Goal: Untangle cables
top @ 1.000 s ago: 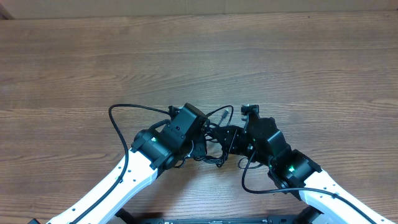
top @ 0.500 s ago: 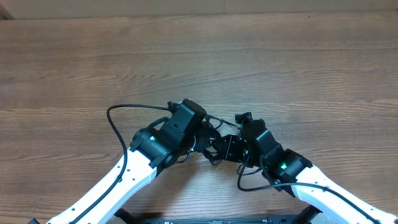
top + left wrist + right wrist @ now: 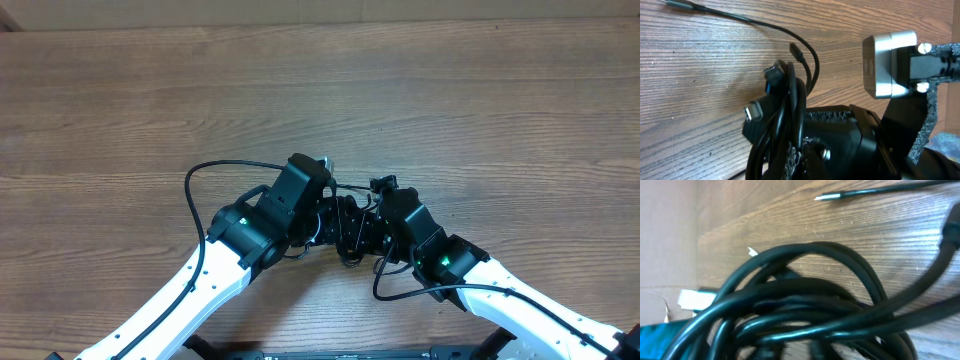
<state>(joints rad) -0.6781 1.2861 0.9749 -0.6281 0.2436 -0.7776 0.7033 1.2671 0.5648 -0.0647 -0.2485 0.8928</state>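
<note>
The cables (image 3: 347,232) are a tight black bundle pressed between my two grippers near the table's front middle. My left gripper (image 3: 330,214) comes in from the left and is shut on the bundle (image 3: 786,117); small plugs (image 3: 754,110) stick out of the coil. My right gripper (image 3: 363,224) pushes in from the right. Thick loops of cable (image 3: 805,305) fill the right wrist view and hide its fingers, so its state is unclear. One silvery-tipped cable end (image 3: 830,196) sticks out above the wood from the bundle.
The wooden table (image 3: 450,110) stretches away behind and to both sides. The arms' own black wires arc out at the left (image 3: 192,190) and front right (image 3: 380,290). The right wrist's silver camera block (image 3: 888,65) sits close to the left gripper.
The right gripper has slid left toward the left gripper, and the left has edged right and away. The bundle is squeezed tighter between them.
</note>
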